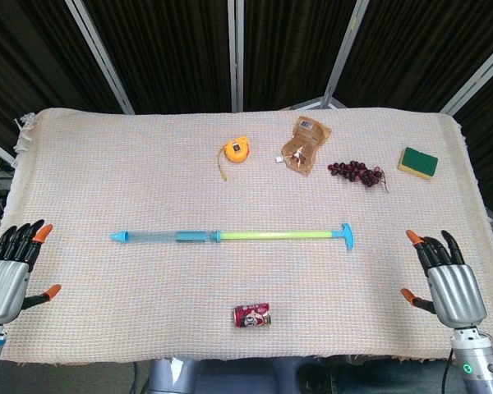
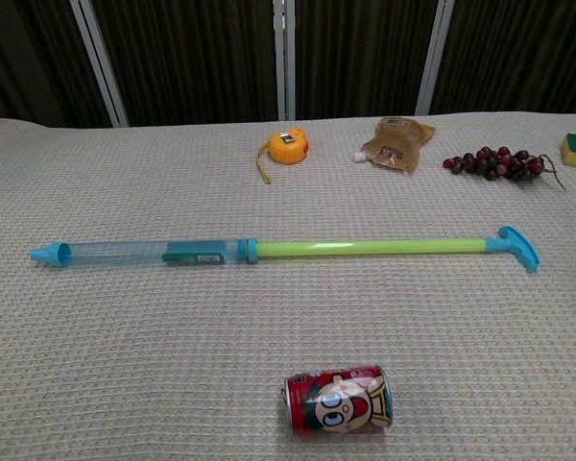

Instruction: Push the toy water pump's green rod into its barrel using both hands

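The toy water pump lies flat across the middle of the table. Its clear blue barrel [image 1: 166, 236] [image 2: 139, 254] points left, ending in a blue nozzle. The green rod [image 1: 275, 235] [image 2: 365, 248] sticks far out to the right and ends in a blue handle [image 1: 346, 236] [image 2: 519, 248]. My left hand [image 1: 8, 275] hovers at the table's front left corner, fingers spread, holding nothing. At the front right, my right hand [image 1: 444, 283] is also spread and empty, well right of the handle. The chest view shows neither hand.
A red drink can [image 1: 252, 315] [image 2: 339, 400] lies on its side in front of the pump. Along the back sit an orange tape measure [image 1: 235, 151], a brown pouch [image 1: 304, 145], dark grapes [image 1: 356, 171] and a green-yellow sponge [image 1: 417, 162].
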`<action>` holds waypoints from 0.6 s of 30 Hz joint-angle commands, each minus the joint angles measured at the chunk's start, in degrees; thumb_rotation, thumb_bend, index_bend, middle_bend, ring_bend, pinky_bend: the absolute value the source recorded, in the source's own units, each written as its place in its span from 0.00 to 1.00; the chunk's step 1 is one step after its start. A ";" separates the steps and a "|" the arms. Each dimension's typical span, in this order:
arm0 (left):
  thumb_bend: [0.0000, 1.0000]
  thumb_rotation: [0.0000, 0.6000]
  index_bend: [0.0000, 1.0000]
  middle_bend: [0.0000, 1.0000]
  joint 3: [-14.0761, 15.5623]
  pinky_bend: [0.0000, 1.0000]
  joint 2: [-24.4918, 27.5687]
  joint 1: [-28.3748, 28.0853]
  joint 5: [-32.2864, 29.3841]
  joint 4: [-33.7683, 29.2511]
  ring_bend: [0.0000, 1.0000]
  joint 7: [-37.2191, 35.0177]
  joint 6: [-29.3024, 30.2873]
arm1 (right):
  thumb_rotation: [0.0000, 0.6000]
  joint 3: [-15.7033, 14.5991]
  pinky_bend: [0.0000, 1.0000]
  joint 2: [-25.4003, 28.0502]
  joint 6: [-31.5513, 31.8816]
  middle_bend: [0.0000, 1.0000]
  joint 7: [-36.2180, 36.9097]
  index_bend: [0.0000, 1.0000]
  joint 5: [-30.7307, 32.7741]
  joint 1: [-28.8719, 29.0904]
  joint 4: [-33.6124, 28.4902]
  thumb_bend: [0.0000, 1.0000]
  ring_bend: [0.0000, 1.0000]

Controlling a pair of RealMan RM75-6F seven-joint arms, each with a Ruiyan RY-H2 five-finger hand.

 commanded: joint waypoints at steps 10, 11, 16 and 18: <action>0.00 1.00 0.00 0.00 -1.76 0.00 -1.47 -1.06 -4.05 1.46 0.00 0.99 -3.02 | 1.00 8.61 1.00 -6.25 -29.18 1.00 0.38 0.30 10.92 20.03 6.37 0.00 1.00; 0.00 1.00 0.00 0.00 -1.90 0.00 -1.59 -1.16 -4.41 1.62 0.00 1.14 -3.29 | 1.00 8.97 1.00 -7.26 -30.79 1.00 -0.20 0.32 12.00 21.24 7.46 0.00 1.00; 0.00 1.00 0.00 0.00 -2.39 0.00 -2.08 -1.51 -6.51 2.26 0.00 1.91 -4.83 | 1.00 10.01 1.00 -14.55 -36.37 1.00 -5.70 0.37 16.79 26.93 15.37 0.00 1.00; 0.00 1.00 0.00 0.00 -2.42 0.00 -2.32 -1.62 -6.85 2.44 0.00 2.13 -5.26 | 1.00 10.18 1.00 -16.89 -37.02 1.00 -7.36 0.39 18.27 28.13 17.74 0.00 1.00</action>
